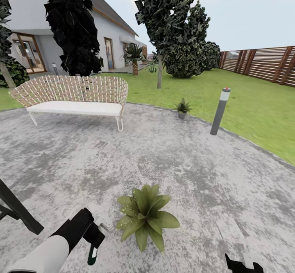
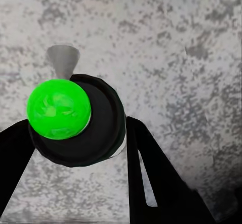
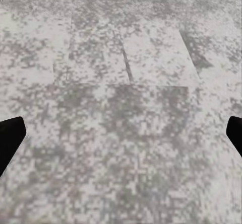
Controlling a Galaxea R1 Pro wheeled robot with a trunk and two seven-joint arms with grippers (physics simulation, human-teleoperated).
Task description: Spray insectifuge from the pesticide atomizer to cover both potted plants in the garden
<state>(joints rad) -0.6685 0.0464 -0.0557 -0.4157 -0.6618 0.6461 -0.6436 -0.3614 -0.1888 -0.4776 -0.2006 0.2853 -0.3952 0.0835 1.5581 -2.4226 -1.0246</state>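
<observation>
My left gripper [image 1: 95,239] is shut on the pesticide atomizer [image 1: 92,256], a slim dark-green bottle hanging downward, its pale spray head [image 1: 105,226] pointing at the near potted plant [image 1: 145,215]. That broad-leaved rosette stands on the stone patio [image 1: 164,154] just right of the gripper. In the left wrist view the atomizer [image 2: 75,118] sits end-on between the black fingers [image 2: 161,183], with its grey nozzle beyond. The second potted plant [image 1: 182,108] stands at the patio's far edge. My right gripper [image 1: 241,265] is low at the right, open over bare stone, and its fingertips [image 3: 10,138] stand wide apart.
A wicker bench [image 1: 73,97] with a white cushion stands at the patio's far left. A grey bollard light [image 1: 220,111] rises near the far plant. Lawn [image 1: 254,109], dark trees [image 1: 180,39], a house and a brown slatted fence [image 1: 266,64] lie beyond.
</observation>
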